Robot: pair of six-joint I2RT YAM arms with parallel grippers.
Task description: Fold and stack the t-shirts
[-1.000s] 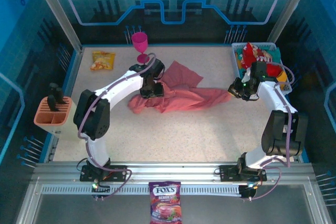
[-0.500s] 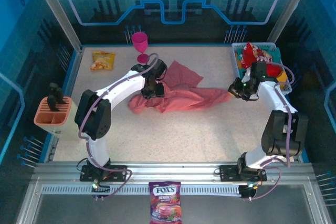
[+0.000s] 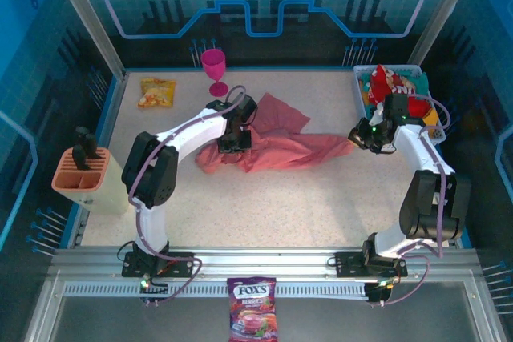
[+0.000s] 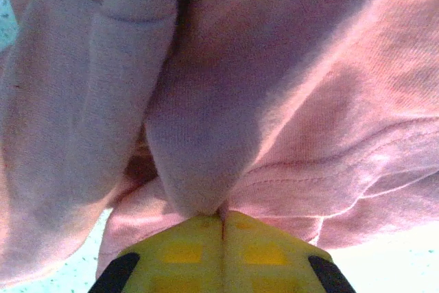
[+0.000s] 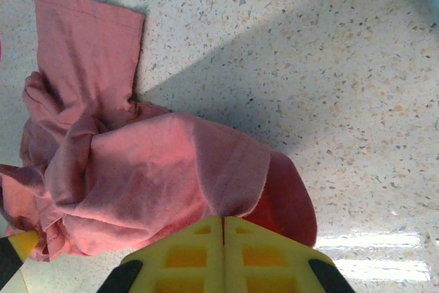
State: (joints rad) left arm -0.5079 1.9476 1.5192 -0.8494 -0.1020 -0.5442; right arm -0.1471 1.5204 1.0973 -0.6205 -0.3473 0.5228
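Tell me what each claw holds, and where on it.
Both hold the salmon-pink t-shirt: left claw pinches a raised fold near its left end, right claw its right-end edge.

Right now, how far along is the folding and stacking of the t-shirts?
Done: nothing folded or stacked. In hand: the large salmon-pink cloth t-shirt lies crumpled, left gripper and right gripper each shut on it. Left: spreading, folding it, then the bright red printed t-shirt at the far right.

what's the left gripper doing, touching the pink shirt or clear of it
Touching. The left wrist view shows the left gripper shut, with a fold of the pink shirt pinched right where its yellow fingers meet.
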